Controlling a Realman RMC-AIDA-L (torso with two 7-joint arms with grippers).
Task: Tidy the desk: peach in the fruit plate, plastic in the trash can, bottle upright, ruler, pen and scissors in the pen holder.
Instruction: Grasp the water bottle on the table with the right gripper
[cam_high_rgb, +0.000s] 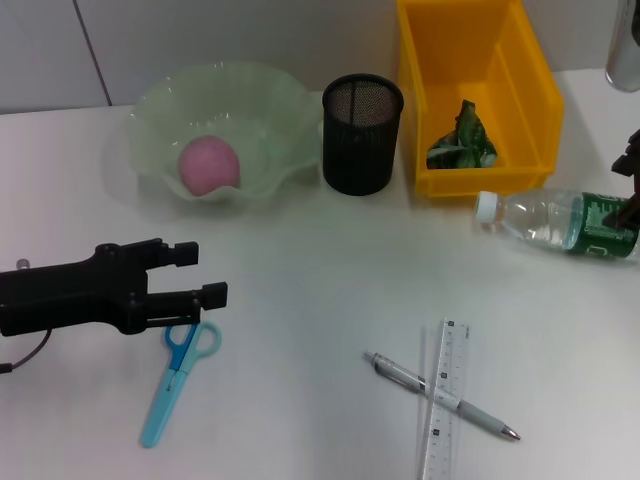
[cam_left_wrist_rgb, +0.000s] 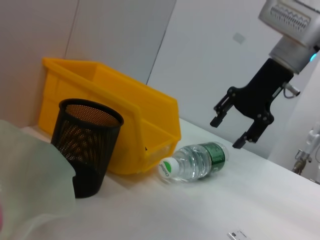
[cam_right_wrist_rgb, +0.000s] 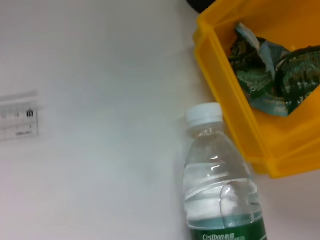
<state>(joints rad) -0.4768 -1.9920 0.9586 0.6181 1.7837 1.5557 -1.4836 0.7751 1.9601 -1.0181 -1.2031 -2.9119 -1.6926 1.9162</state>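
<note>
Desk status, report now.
Left gripper open above the scissors. Right gripper open over the lying bottle. Peach in plate, plastic in bin. Pen lies across ruler, holder empty.

The clear plastic water bottle (cam_right_wrist_rgb: 220, 185) with a dark green label shows white lettering that seems to read "Cestbon". The transparent plastic ruler's (cam_high_rgb: 445, 398) fine markings are unreadable.
</note>
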